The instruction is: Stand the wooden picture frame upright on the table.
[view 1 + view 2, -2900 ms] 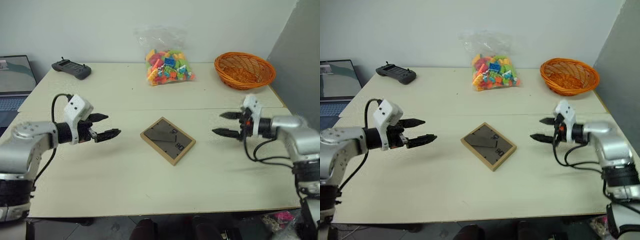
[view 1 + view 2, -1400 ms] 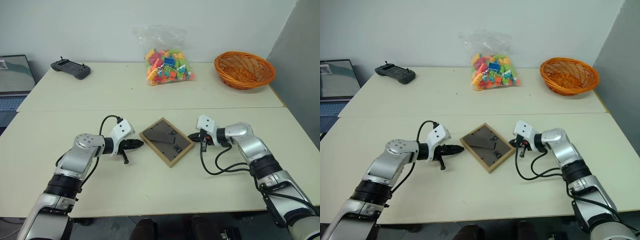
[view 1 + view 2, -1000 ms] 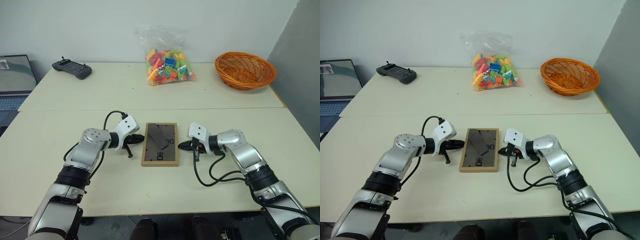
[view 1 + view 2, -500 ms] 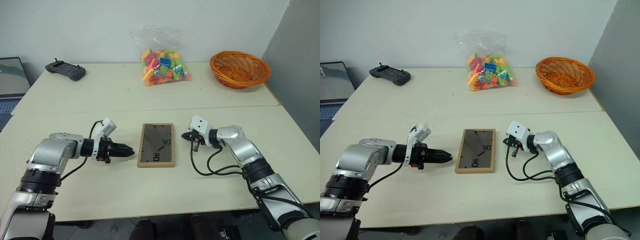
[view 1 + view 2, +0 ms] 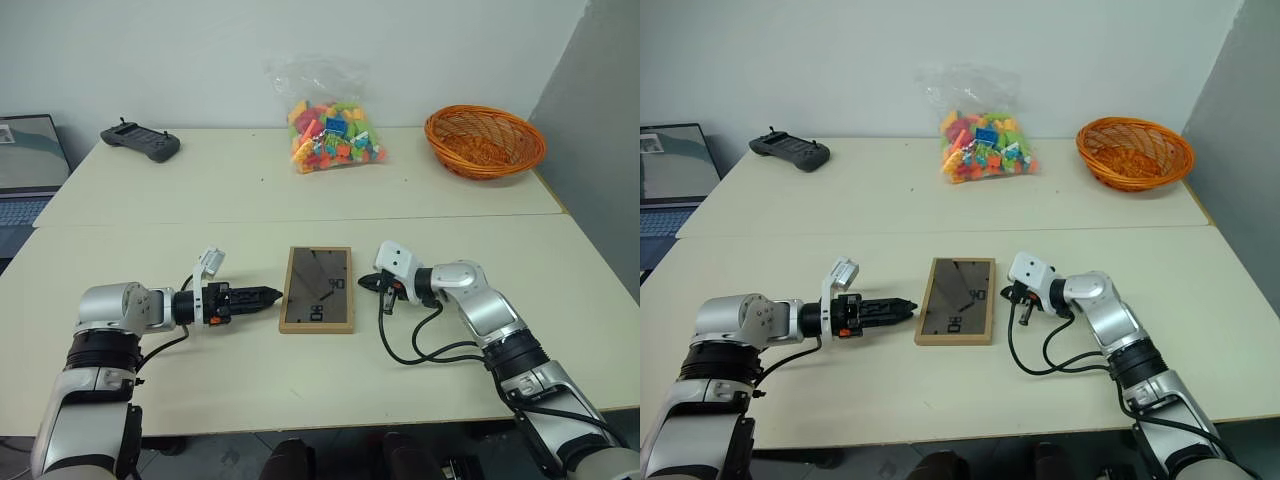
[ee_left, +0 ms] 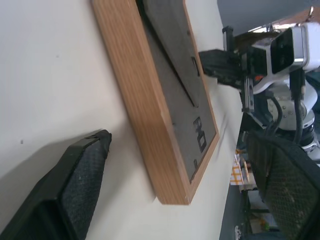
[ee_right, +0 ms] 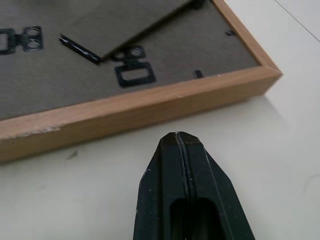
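1. Head views: the wooden picture frame (image 5: 318,289) is lying back-up on the desk (image 5: 300,190), flanked by both arms, likely for a lift.
2. Left wrist: the left end effector (image 6: 175,185) is standing spread beside the frame's edge.
3. Right wrist: the right end effector (image 7: 182,150) is sitting pressed together, empty, just short of the frame

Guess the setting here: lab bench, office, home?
Probably a robot test room or lab. A plain cream table against a bare wall holds a handheld controller, a laptop, and practice props: a bag of toy bricks and an orange basket.
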